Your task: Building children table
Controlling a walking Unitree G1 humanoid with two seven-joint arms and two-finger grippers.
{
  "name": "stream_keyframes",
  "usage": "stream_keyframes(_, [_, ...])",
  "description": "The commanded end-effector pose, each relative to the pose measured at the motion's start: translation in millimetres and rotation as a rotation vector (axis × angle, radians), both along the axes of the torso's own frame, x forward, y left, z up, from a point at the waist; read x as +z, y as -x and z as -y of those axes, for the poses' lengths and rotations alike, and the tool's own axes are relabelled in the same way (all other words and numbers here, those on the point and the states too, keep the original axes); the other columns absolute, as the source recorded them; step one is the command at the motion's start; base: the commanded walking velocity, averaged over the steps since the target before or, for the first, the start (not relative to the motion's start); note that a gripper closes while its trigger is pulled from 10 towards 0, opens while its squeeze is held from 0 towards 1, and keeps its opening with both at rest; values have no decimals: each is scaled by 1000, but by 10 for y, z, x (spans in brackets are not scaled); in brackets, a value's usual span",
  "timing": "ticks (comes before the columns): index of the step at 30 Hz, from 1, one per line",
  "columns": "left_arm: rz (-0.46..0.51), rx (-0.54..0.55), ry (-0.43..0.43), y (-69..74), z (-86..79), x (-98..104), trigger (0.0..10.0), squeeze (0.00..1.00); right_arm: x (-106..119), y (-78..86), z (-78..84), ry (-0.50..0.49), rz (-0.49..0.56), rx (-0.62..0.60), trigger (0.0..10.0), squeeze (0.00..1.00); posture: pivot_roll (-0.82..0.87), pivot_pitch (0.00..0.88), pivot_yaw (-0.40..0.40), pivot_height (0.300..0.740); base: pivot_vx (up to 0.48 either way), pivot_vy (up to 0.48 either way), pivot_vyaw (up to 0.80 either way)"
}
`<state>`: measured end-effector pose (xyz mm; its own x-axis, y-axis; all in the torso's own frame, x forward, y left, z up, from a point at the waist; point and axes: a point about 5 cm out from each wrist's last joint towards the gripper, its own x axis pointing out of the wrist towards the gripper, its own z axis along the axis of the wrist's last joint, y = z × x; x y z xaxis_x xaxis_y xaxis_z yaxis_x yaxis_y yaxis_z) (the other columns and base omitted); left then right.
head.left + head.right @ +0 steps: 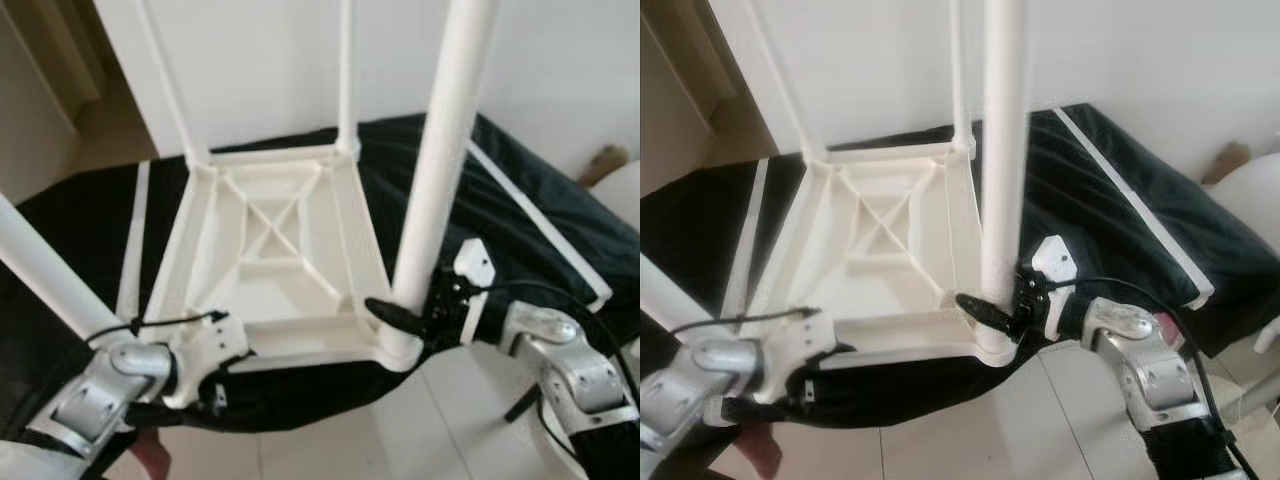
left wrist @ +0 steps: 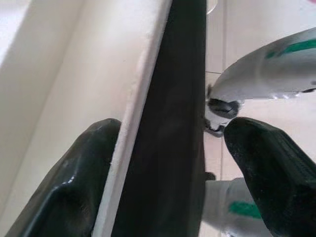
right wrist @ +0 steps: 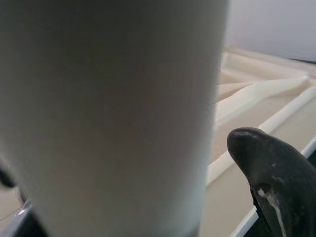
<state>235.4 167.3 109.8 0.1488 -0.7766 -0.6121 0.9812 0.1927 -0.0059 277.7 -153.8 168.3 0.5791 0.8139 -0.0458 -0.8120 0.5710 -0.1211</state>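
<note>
Nearest, both silver arms reach forward with bent wrists to the near edge of the upturned white table top, which lies underside up on a black cover with white stripes, over pale floor tiles.

The left pincer sits at the near-left edge of the top. Its wrist view shows the two black fingers spread, one on each side of the white rim and the dark cover beneath it; whether they press the rim cannot be told. That view also takes in the robot's white, green-marked leg shells over the tiles.

The right pincer is at the foot of the near-right leg, where the leg stands in its corner socket. One finger lies beside the leg; I cannot tell how the pincer's fingers stand.

Farther off, a near-left leg crosses the corner of the head view, and two thinner-looking legs stand at the far corners before a white wall.
</note>
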Motion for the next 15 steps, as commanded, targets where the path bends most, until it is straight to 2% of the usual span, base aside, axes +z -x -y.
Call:
stream_keyframes(1, [-100, -126, 50, 128, 88, 15, 10000, 0, 3, -74, 20, 4, 10, -42, 10000, 0, -46, 0, 55, 740, 0, 0, 0])
stream_keyframes(4, [-83, -144, 86, 155, 167, 63, 10000, 0, 11, -139, 39, 1, 16, -62, 10000, 0, -36, 0, 48, 740, 0, 0, 0])
stream_keyframes(7, [-56, -140, 144, 168, 299, 139, 10000, 0, 27, -299, 100, 4, 36, -124, 10000, 0, -26, 0, 43, 740, 0, 0, 0])
stream_keyframes(10, [-28, -113, 166, 142, 368, 161, 10000, 0, 34, -413, 131, 1, 53, -177, 10000, 0, -23, 0, 43, 740, 0, 0, 0])
stream_keyframes(11, [-21, -100, 167, 127, 381, 162, 10000, 0, 38, -435, 134, -1, 59, -190, 10000, 0, -23, 0, 43, 740, 0, 0, 0])
stream_keyframes(12, [10, -53, 206, 51, 452, 208, 10000, 0, 62, -514, 144, -39, 72, -252, 10000, 0, -13, 0, 40, 740, 0, 0, 0])
stream_keyframes(15, [48, -29, 232, -1, 497, 261, 10000, 0, 66, -542, 147, -50, 84, -271, 10000, 0, -2, 0, 39, 740, 0, 0, 0])
